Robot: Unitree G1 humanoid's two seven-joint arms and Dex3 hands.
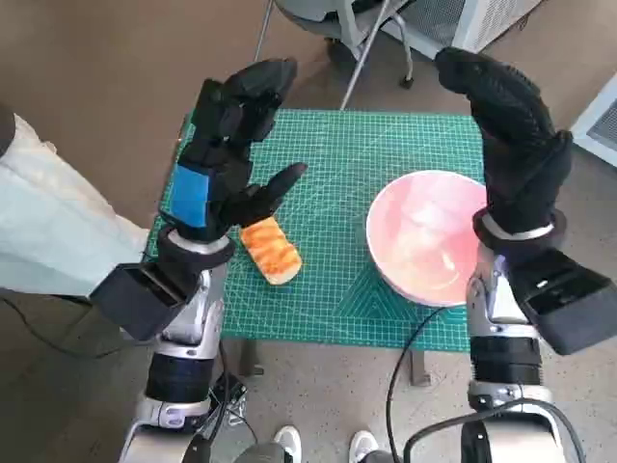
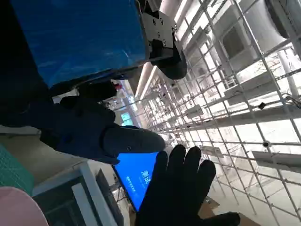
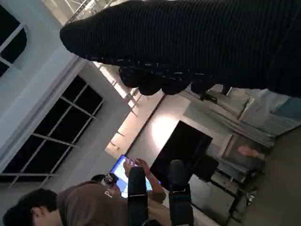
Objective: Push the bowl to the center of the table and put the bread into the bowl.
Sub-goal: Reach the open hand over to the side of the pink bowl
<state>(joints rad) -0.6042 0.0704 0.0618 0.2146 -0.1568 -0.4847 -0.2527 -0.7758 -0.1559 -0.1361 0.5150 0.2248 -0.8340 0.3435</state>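
Both hands are raised above the worktop, and nothing is held. The black left hand with blue tape over its back (image 1: 227,164) is seen spread, fingers apart and empty, lifted clear of everything. Just below and beside its thumb, the golden toasted oblong piece of bread (image 1: 271,250) is found lying flat on the green gridded cutting mat (image 1: 328,203) that covers the worktop, untouched. The right hand in the black knitted glove (image 1: 511,135) is likewise held up with fingers extended and nothing gripped; directly beneath it and toward the left hand, the pale pink round bowl (image 1: 424,236) is seen sitting near the mat's right and near edges, clearly off-centre and untouched.

Risks are judged as follows. If the bowl is pushed from high on its rim, it could be tipped rather than slid. If it is nudged at the wrong angle, it could be sent off the near edge. The bread could also be knocked aside if the left hand is lowered carelessly.
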